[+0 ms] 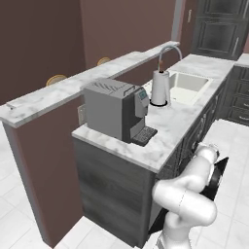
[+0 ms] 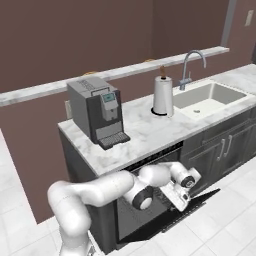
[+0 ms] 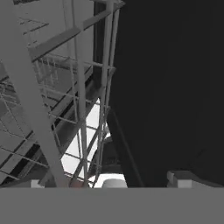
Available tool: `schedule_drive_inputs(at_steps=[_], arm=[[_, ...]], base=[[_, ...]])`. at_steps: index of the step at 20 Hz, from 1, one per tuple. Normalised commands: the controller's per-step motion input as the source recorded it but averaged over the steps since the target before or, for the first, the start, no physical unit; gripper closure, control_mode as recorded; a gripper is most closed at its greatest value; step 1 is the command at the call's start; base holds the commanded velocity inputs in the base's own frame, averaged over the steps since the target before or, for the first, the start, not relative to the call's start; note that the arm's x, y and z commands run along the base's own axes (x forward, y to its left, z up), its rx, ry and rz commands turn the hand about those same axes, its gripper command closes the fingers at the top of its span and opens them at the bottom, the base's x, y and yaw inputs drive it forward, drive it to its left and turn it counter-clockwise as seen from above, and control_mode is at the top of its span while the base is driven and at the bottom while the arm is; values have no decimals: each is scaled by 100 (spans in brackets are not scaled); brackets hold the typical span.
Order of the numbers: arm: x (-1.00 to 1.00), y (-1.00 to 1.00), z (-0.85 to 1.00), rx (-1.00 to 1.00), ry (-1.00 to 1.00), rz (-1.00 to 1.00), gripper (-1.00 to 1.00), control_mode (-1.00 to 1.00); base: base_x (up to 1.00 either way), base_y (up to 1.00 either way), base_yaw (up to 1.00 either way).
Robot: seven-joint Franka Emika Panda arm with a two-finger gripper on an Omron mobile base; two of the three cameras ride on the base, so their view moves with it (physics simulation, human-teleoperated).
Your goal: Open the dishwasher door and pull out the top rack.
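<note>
The dishwasher door (image 2: 200,201) is folded down and out from under the counter, a near-black panel hanging low over the floor; its dark corner (image 1: 219,175) pokes out behind my arm. My gripper (image 2: 181,198) sits just above the lowered door at the mouth of the dishwasher. Up close, the grey wire rack (image 3: 52,87) fills the left half of the hand view, with a smooth black surface (image 3: 175,87) on the right. My gripper (image 3: 109,181) is open, its fingertips (image 3: 183,179) set wide apart, and a rack bar runs past the left tip.
On the marble counter (image 2: 145,130) stand a grey coffee machine (image 2: 95,110), a paper towel roll (image 2: 163,96) and a sink (image 2: 210,97) with a faucet (image 2: 192,62). Dark cabinet fronts (image 2: 225,145) adjoin the dishwasher on the right. White tile floor (image 2: 220,225) lies in front.
</note>
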Motion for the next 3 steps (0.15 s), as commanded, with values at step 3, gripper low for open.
schedule_drive_inputs(at_steps=[3], arm=[[-61, -34, -49, -56, 0, 0, -100, -100]], base=[[0, 0, 0]])
